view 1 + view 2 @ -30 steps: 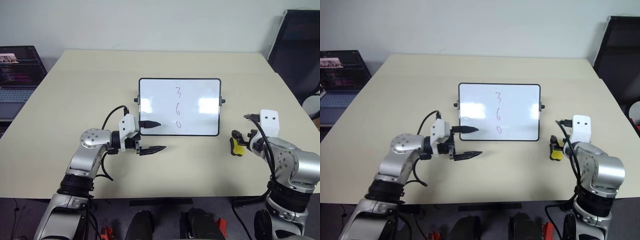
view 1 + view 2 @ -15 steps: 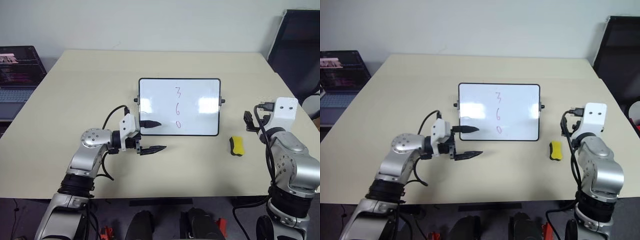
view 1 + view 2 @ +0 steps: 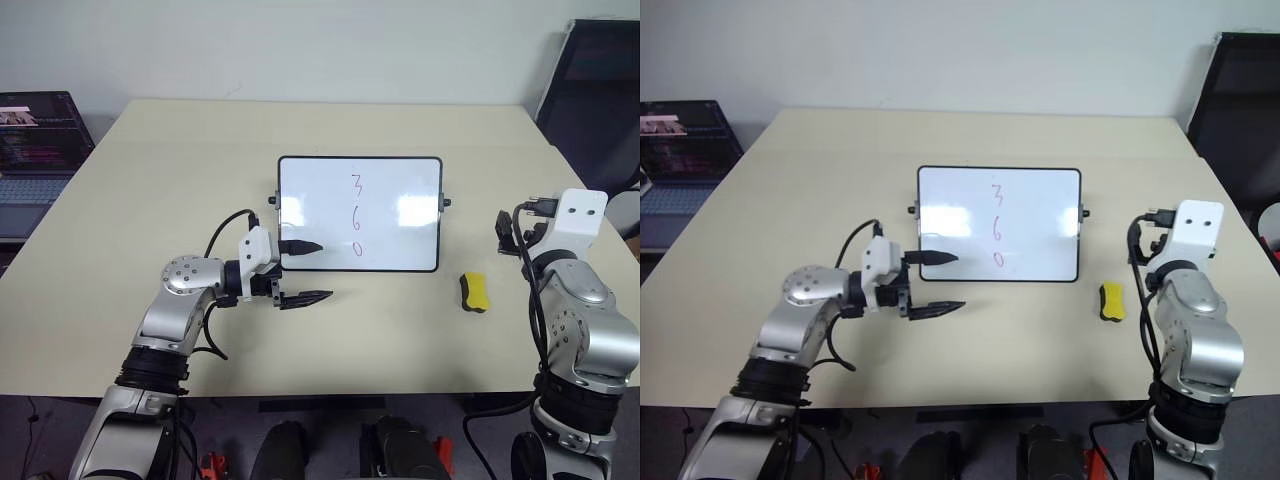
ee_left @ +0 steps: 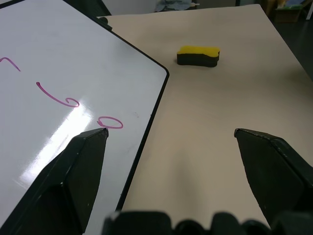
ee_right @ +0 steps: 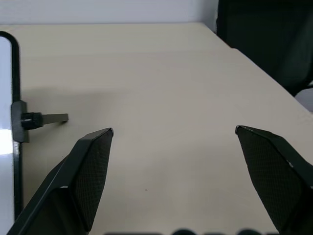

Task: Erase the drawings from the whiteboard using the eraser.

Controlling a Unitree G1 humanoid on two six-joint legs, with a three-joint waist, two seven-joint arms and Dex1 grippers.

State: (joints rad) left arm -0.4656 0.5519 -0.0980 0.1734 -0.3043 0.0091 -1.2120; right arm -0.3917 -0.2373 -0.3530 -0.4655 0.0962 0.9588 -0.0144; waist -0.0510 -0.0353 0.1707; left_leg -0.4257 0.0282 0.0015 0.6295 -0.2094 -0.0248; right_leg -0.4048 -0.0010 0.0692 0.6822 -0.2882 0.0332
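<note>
The whiteboard [image 3: 400, 185] stands tilted at the table's middle, with the red drawings [image 3: 355, 215], "3", "6" and "0", in a column on it. The yellow eraser [image 3: 473, 291] with its black base lies on the table to the right of the board, untouched. My left gripper [image 3: 322, 271] is open at the board's lower left corner, one finger [image 4: 80, 169] over the board, the other over bare table. Raised and pointing level, my right gripper [image 5: 173, 132] stands open and empty above the table, right of the eraser and beside the board's side knob [image 5: 34, 119].
A laptop [image 3: 35, 140] stands off the table's far left. A black chair [image 3: 600, 90] is at the back right. The beige table [image 3: 200, 150] stretches wide around the board, with its near edge close to both arms.
My right gripper has risen from around the eraser and tipped up to level, leaving the eraser lying on the table. The left arm has stayed still.
</note>
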